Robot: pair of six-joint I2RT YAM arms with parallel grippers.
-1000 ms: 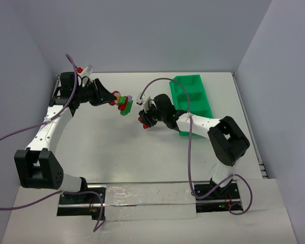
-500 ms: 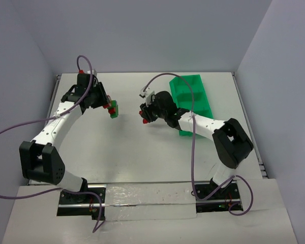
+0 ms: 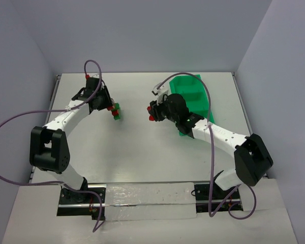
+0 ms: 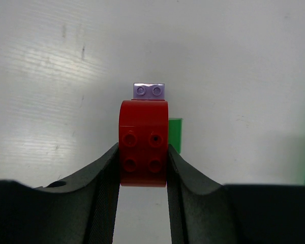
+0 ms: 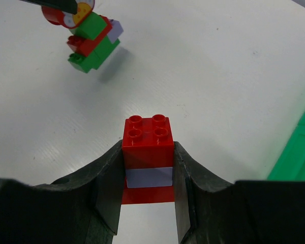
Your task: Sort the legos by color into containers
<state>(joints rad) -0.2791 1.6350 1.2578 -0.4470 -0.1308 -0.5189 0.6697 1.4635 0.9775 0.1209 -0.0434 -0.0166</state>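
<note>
My left gripper [image 3: 112,109] is shut on a cluster of joined legos [image 3: 115,111] and holds it above the table. In the left wrist view a red brick [image 4: 143,144] sits between my fingers, with a purple brick [image 4: 148,91] and a green piece [image 4: 175,134] behind it. My right gripper [image 3: 151,113] is shut on a red stack with a purple layer [image 5: 148,158], left of the green tray [image 3: 193,101]. The right wrist view shows the left cluster [image 5: 90,39] ahead and the tray's edge [image 5: 298,152] at the right.
Purple cables loop over both arms. The tray stands at the back right of the white table, its compartments partly hidden by my right arm. Grey walls close the table at the back and sides.
The two lego parts were pulled apart. My left gripper moved down and turned with its cluster. My right arm stretched out, carrying the red stack slightly right and farther back.
</note>
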